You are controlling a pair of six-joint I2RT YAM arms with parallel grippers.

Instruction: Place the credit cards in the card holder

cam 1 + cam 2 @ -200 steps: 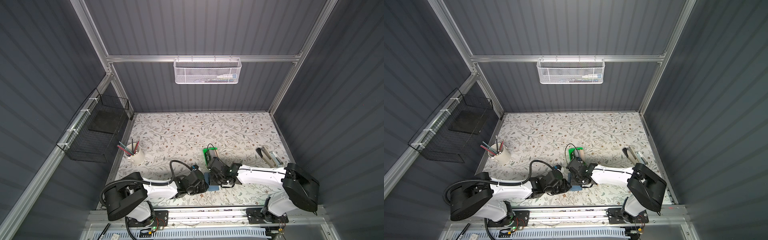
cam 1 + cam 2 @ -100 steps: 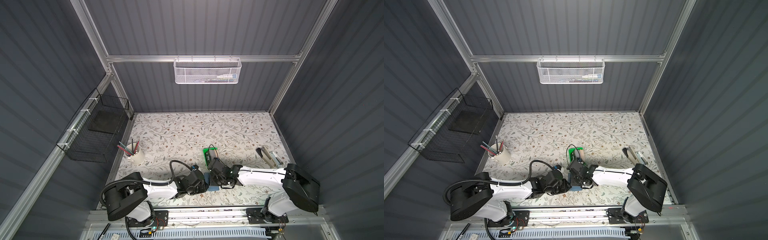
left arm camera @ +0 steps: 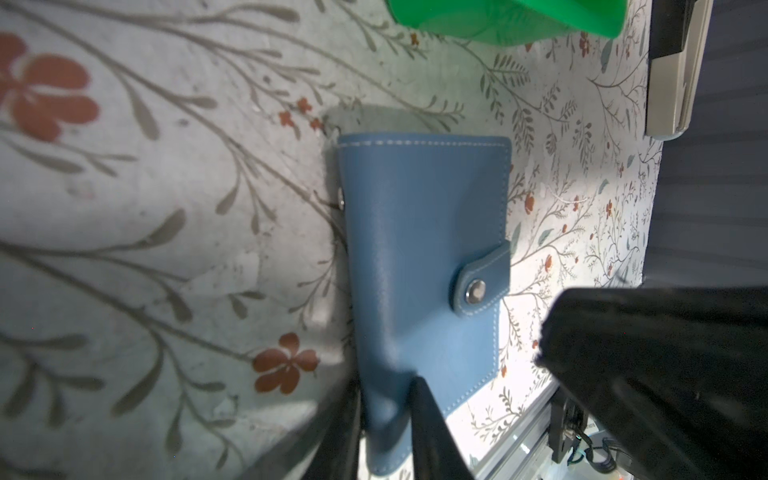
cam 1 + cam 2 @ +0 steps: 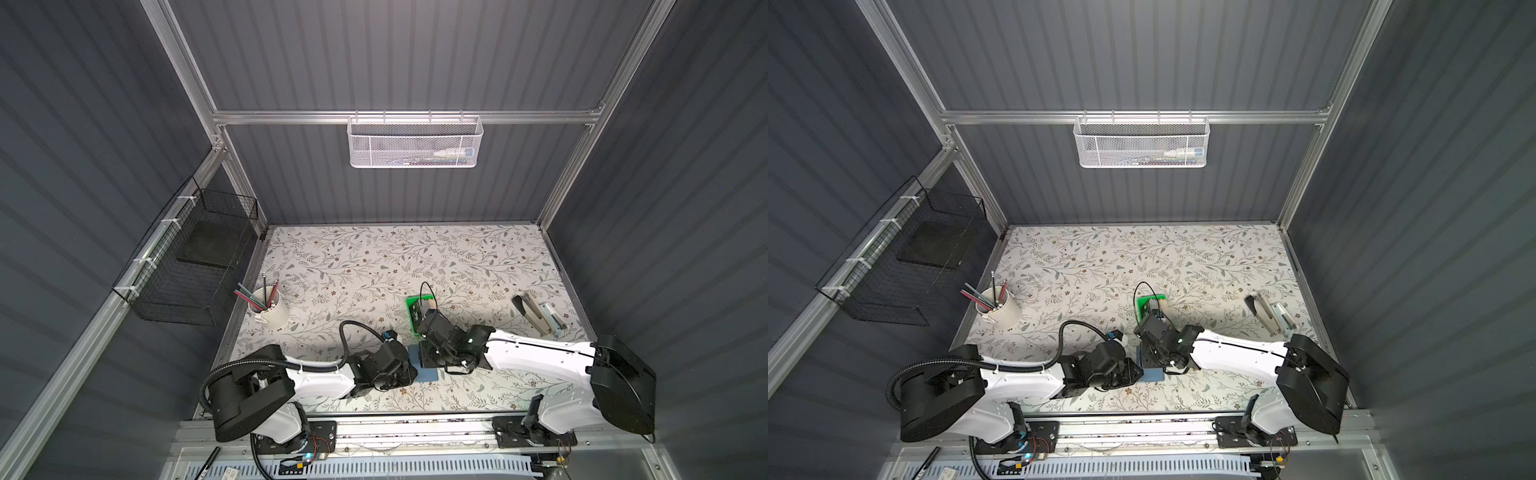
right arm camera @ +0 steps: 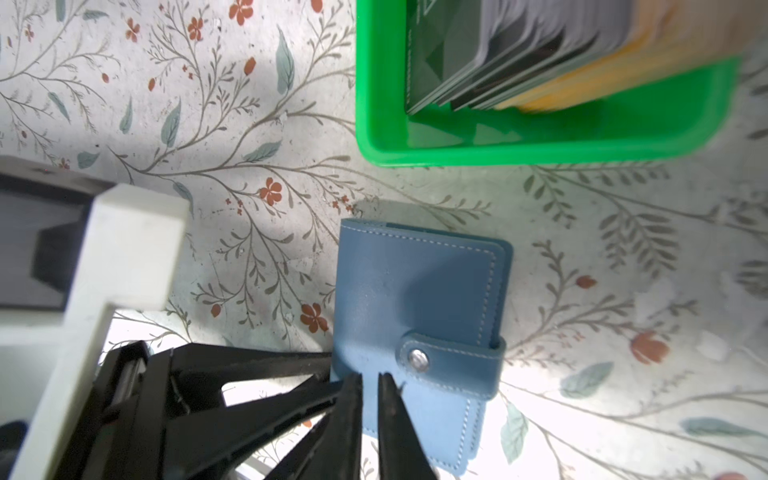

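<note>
Two robot arms meet over a closed blue card holder near the front edge of a floral-patterned tabletop, seen from above in both top views and close up from each wrist. The left gripper is clamped on one narrow end of the card holder, with a black finger on either side of the leather. The right gripper hovers at the cover beside the snap tab, its two fingertips parted by only a thin slit and with nothing between them. The tab is fastened, and the card holder rests on the tabletop, apart from a small green plastic tray that sits just beyond it, toward the back wall. The credit cards, dark, grey and tan, stand on edge, packed together inside that tray. In a top view the card holder shows as a blue patch between the two wrists. Elsewhere on the table, a white cup of pencils stands at the left edge and a stapler lies at the right, both well apart from the work. A white mesh basket hangs on the back wall and a black wire basket on the left wall.
</note>
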